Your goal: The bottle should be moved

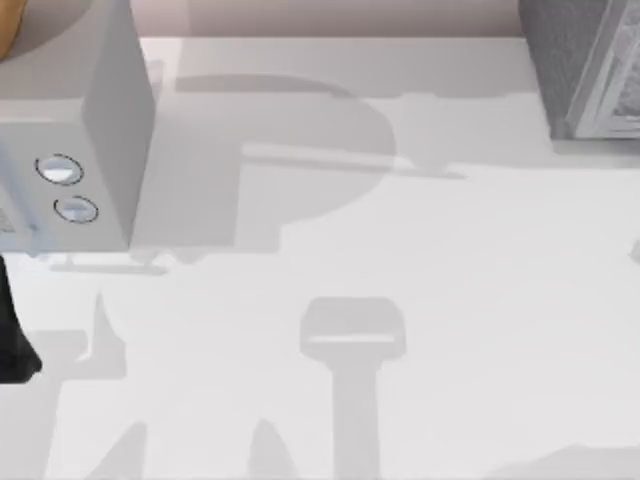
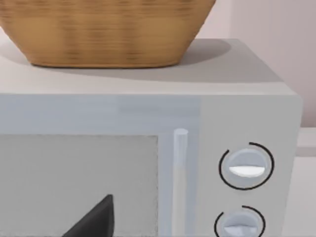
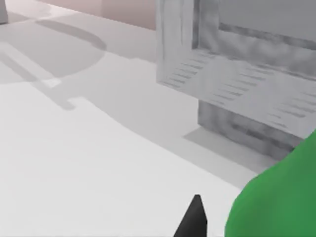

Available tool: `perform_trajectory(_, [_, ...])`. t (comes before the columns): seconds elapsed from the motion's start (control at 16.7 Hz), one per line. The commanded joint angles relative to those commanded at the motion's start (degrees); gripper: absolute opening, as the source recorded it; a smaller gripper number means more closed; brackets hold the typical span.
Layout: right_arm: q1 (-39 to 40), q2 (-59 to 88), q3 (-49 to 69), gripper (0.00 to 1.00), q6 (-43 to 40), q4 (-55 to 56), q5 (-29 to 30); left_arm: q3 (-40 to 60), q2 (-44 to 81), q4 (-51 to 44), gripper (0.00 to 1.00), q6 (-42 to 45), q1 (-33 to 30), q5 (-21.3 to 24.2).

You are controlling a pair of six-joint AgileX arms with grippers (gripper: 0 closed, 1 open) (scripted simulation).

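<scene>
Top view: white table point(image 1: 420, 260), microwave point(image 1: 70, 150) at far left, grey shelf unit point(image 1: 590, 70) at far right.

Left wrist view: left gripper point(image 2: 94, 219) faces the microwave door under a wicker basket point(image 2: 103, 29); whether its claw is open cannot be told.

Right wrist view: bottle point(image 3: 281, 202) sits just beside the right gripper point(image 3: 193, 219), near the shelf unit; grip cannot be told, so any move should likely stay clear of the shelf.

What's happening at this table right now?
Two AgileX arms work at a white table. The right wrist view sits close beside the green bottle, near a grey shelf unit. The left wrist view faces a microwave carrying a wicker basket. Whether the bottle is held is unclear.
</scene>
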State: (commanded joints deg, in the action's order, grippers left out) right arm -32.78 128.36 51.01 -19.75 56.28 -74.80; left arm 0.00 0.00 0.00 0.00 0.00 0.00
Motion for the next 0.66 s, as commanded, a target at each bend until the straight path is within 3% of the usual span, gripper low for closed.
perform_trajectory(0.3, [0.0,0.0,0.0,0.98,0.0,0.0,0.0,0.0,0.0,0.0,1.00,0.0,0.0,0.0])
perform_trajectory(0.66, [0.0,0.0,0.0,1.00,0.0,0.0,0.0,0.0,0.0,0.0,1.00,0.0,0.0,0.0])
